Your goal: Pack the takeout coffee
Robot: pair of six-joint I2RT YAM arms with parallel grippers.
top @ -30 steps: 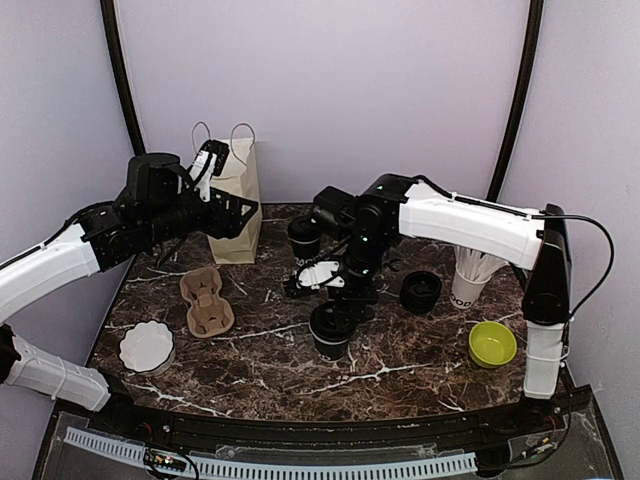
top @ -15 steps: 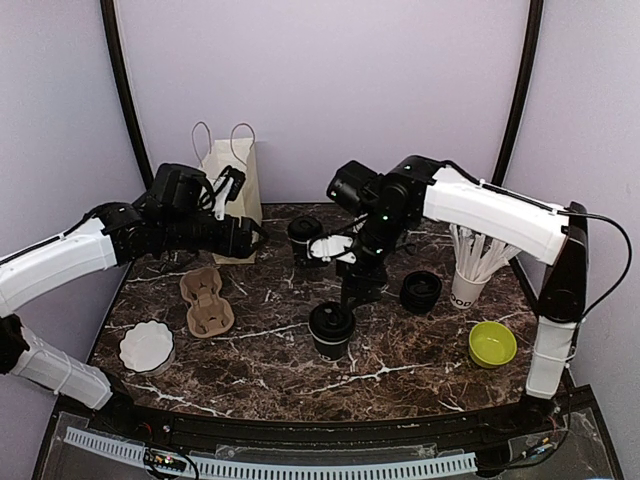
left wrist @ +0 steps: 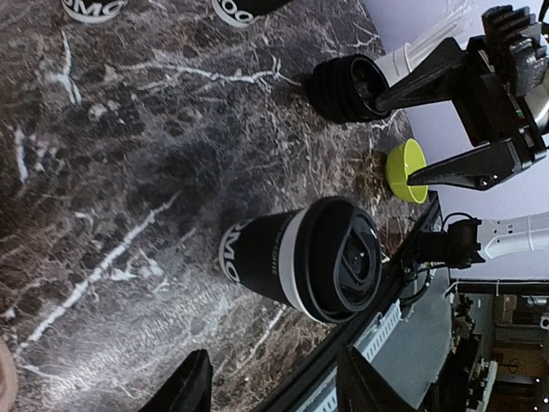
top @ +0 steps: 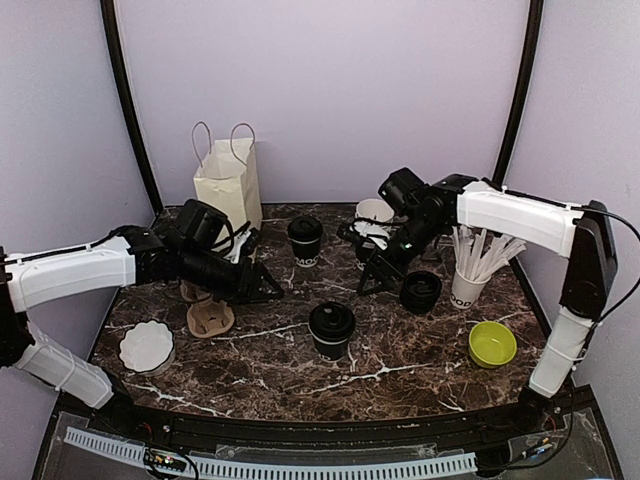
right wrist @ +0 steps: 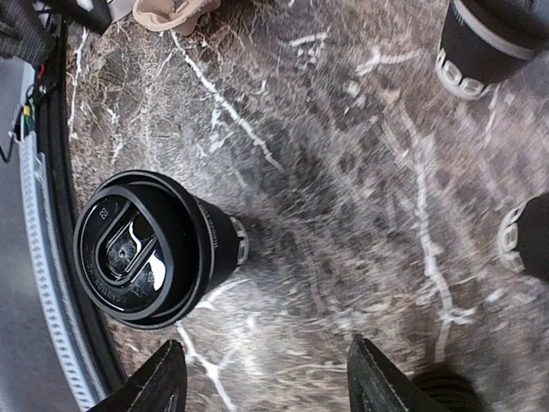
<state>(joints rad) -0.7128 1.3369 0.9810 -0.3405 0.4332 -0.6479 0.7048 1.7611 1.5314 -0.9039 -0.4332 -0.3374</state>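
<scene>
One takeout coffee cup (top: 331, 329) with a black lid stands alone near the table's middle front; it also shows in the left wrist view (left wrist: 300, 257) and the right wrist view (right wrist: 154, 249). A second lidded cup (top: 305, 240) stands behind it. A third cup (top: 375, 211), its top showing white, is partly hidden behind my right gripper. My left gripper (top: 272, 292) hangs low, left of the front cup, open and empty. My right gripper (top: 352, 260) hangs behind and to the right of that cup, also open and empty.
A brown cup carrier (top: 207, 316) lies under my left arm, with a paper bag (top: 229, 185) behind it. A white dish (top: 147, 345) sits front left. A stack of black lids (top: 421, 291), a cup of white sticks (top: 468, 272) and a green bowl (top: 492, 343) stand at the right.
My left arm has swung down from the bag to the table beside the carrier. My right arm has pulled back to the right, off the front cup. Both jaws have narrowed somewhat.
</scene>
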